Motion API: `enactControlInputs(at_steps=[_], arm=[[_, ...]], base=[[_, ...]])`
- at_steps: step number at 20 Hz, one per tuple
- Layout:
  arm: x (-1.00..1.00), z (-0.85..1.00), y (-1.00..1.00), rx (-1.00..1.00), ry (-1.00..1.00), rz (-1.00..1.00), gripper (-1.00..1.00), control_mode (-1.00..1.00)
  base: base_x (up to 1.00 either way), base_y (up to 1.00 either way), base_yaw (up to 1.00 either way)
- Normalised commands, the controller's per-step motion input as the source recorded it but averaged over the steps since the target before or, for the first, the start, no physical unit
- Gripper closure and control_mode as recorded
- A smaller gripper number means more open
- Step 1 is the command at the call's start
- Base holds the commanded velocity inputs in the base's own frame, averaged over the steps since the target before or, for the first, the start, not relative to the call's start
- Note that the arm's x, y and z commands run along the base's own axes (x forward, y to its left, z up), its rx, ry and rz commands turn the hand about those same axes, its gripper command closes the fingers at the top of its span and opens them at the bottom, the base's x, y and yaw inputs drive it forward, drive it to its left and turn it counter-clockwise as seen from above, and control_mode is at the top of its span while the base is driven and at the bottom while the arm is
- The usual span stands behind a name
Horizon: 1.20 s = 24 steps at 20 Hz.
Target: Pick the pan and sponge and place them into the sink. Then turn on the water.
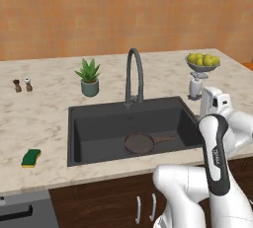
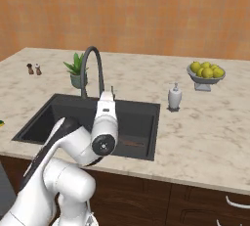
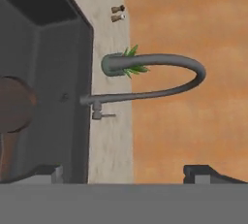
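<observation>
The round dark brownish-grey frying pan is seen lying flat on the floor of the large rectangular dark grey sink, handle pointing right. The small green-over-yellow sponge is located on the marbled desk, left of the basin and apart from it. The pincer is held released — nothing grasped — facing the dark arched gooseneck faucet.

Potted plant well left of the fingers, salt and pepper shakers farther left, lemon bowl beyond, soap bottle just behind, marble tabletop
</observation>
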Motion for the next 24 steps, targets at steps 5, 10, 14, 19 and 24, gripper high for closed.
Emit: enactControlInputs(at_steps=[5, 10, 14, 19, 24], arm=[[-0.4, 0.5, 0.94, -0.53, 0.11, 0.14, -1.0, -1.0], [-0.21, 0.09, 0.9, -0.27, 0.03, 0.32, -1.0, -1.0], [0.0, -0.07, 0.79, -0.16, -0.02, 0.28, -1.0, -1.0], [0.0, -0.21, 0.83, -0.13, 0.01, 0.3, -1.0, -1.0], [0.0, -0.45, 0.72, -0.14, 0.12, 0.33, -1.0, -1.0]], base=[[0.0, 0.0, 0.0], [0.0, 0.0, 0.0], [0.0, 0.0, 0.0], [0.0, 0.0, 0.0], [0.0, 0.0, 0.0]])
